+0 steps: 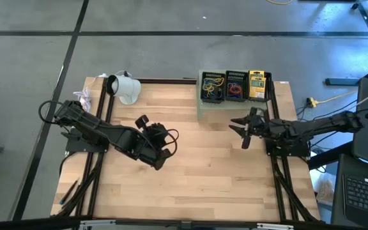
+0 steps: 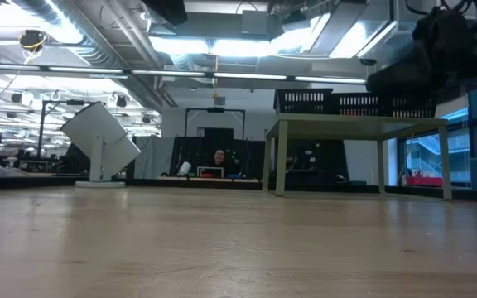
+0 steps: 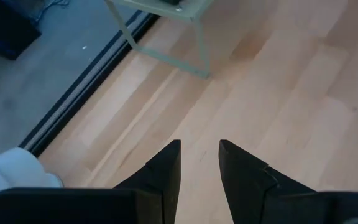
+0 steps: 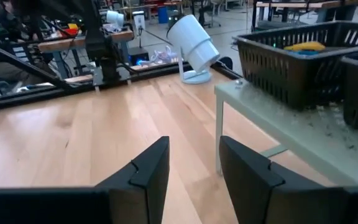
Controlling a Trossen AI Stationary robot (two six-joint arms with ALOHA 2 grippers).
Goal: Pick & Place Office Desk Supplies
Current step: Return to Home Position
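Two dark six-joint arms over a light wooden table (image 1: 203,179), both raised, neither holding anything. Left arm coming in from the left edge, bent at the elbow, forearm angled toward the table's middle; left gripper (image 3: 199,144) above bare wood left of centre, tilted down at the boards, fingers slightly apart, nothing between them. Right arm coming in from the right edge, stretched almost straight across toward the middle; right gripper (image 1: 239,134) hovering just in front of the stand, fingers part open, empty. One pale green stand (image 1: 209,110) at the table's far edge, right of centre, raised on thin legs. Three black plastic mesh baskets (image 1: 236,74) in a row on top of it, packed side by side. Basket nearest the table's middle: tangle of yellow and blue wires. Middle basket: red and blue wires. Basket nearest the right edge: yellow printed packets (image 1: 256,83), count not readable. One white cup-like object (image 1: 125,87) on a round foot, tilted, near the far left corner, well apart from the stand and from both grippers. One person (image 2: 219,157) far back in the room beyond the table, seen only in the low view.
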